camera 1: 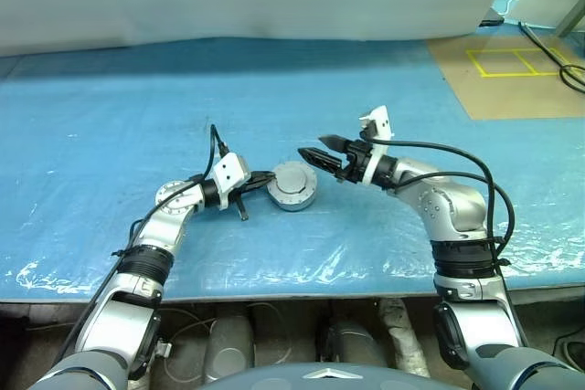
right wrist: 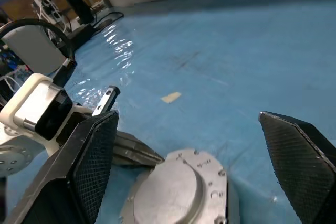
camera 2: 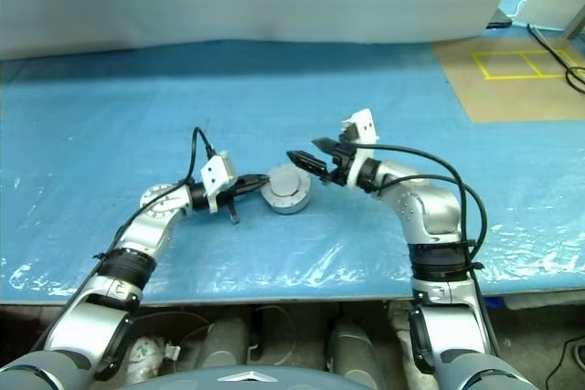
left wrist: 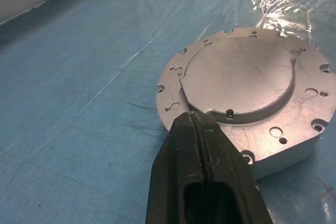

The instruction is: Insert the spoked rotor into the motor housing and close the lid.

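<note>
A: Left gripper [camera 1: 263, 180]?
B: Fingers pressed together, nothing between them. Tips rest on the rim of the lid [left wrist: 247, 85], at the edge of its raised middle, as the left wrist view shows. It pins the assembly from the robot's left side.

A: Right gripper [camera 1: 322, 152]?
B: Fingers spread wide, empty. It hangs just above and beside the right edge of the assembly, not touching. In the right wrist view the lid sits low between the two black pads [right wrist: 94, 161].

A: Where's the motor housing [camera 1: 294, 200]?
B: On the blue table cover [camera 1: 110, 134], near the middle, between the two grippers. The lid sits flat on top of it, plain grey face up, edges lined up as far as can be told. Only the housing's side wall shows under the lid. The rotor can't be seen; whatever's inside is hidden.

A: Room around it?
B: Plenty. Open blue cover behind the assembly and out to both sides. The front table edge is well apart from it, toward the robot. A brown mat with yellow tape lines [camera 1: 507, 63] lies at the far right, well clear. A small tan scrap [right wrist: 171, 97] lies on the cover beyond the lid in the right wrist view.

A: Counts?
B: One lid, one housing, two grippers, one scrap, one mat.
</note>
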Motion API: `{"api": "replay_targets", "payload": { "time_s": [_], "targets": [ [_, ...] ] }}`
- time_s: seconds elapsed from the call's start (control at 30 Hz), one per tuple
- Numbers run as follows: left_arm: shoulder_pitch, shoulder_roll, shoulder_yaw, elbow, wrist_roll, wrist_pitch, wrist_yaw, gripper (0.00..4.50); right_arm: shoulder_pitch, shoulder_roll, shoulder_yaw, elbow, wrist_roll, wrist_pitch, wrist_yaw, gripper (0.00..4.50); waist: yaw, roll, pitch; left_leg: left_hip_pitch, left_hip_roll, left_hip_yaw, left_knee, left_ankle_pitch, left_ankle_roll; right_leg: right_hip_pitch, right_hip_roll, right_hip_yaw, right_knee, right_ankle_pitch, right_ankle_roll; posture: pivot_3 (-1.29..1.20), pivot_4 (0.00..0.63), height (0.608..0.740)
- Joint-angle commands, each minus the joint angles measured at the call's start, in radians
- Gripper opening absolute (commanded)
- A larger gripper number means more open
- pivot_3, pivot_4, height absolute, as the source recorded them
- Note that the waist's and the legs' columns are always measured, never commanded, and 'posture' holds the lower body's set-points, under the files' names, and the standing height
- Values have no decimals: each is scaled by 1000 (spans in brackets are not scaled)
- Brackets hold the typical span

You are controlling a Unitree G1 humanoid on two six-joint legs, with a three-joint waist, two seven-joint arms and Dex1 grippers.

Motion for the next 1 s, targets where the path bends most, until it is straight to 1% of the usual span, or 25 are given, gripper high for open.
{"api": "replay_targets", "payload": {
  "time_s": [0.03, 0.17, 0.3, 0.37, 0.5, 0.6, 0.8, 0.9, 0.93, 1.0],
  "targets": [
    [12, 6, -25, 23, 21, -1, -18, 0, 21, -53, -69, 39, 116, 191, 21, 4464, 2, 0, 0, 0, 0, 0, 0, 0, 0, 0, 0, 0, 0, 0, 0, 0, 150, 740],
    [10, 5, -25, 26, 19, -5, -19, 0, 45, -59, -75, 70, 148, 291, -2, 4464, 0, 1, 0, 0, 1, 0, 0, 0, 0, 0, 1, 0, 0, 0, 0, 0, 150, 740],
    [5, -2, -27, 28, 19, -5, -17, 0, 65, -34, -55, 77, 138, 306, -30, 4464, 0, 1, 0, 1, 1, 0, 0, 0, 0, 0, 1, 0, 1, 0, 0, 0, 150, 740],
    [5, -2, -26, 28, 18, -6, -18, 0, 73, -11, -49, 74, 142, 320, -44, 4464, 0, 1, 0, 0, 1, 0, 0, 0, 0, 0, 1, 0, 1, -1, -2, 0, 150, 740],
    [7, -1, -26, 28, 18, -7, -20, 0, 86, 28, -17, 93, 131, 326, -69, 4464, 0, 1, 0, 1, 1, 0, 0, 0, 0, 1, 1, 0, 1, -2, -3, 0, 150, 740],
    [8, -1, -27, 28, 19, -7, -19, 0, 74, 50, -22, 119, 131, 314, -81, 4464, 0, 1, 0, 2, 1, 0, 0, 0, 0, 1, 1, 0, 0, -2, -3, 0, 150, 740],
    [10, 3, -26, 28, 20, -7, -20, 0, 75, 63, -23, 109, 144, 287, -70, 4464, -1, 1, 0, 2, 1, 0, 0, 0, 0, 2, 1, 0, 0, -2, -4, 0, 150, 740],
    [10, 3, -27, 30, 21, -8, -20, 0, 83, 73, -23, 104, 151, 281, -68, 3844, 0, 1, 0, 2, 1, 0, 0, 0, 0, 2, 1, 0, 0, -2, -4, 0, 150, 740],
    [10, 4, -27, 30, 21, -8, -20, 0, 86, 78, -23, 102, 154, 280, -69, 3554, 0, 1, 0, 2, 1, 0, 0, 0, 0, 1, 1, 0, 0, -2, -3, 0, 150, 740],
    [10, 3, -27, 31, 21, -10, -21, 0, 92, 88, -22, 95, 156, 274, -73, 2801, 0, 1, 0, 2, 1, 0, 0, 0, 0, 1, 1, 0, 0, -2, -3, 0, 150, 740]
  ]
}}
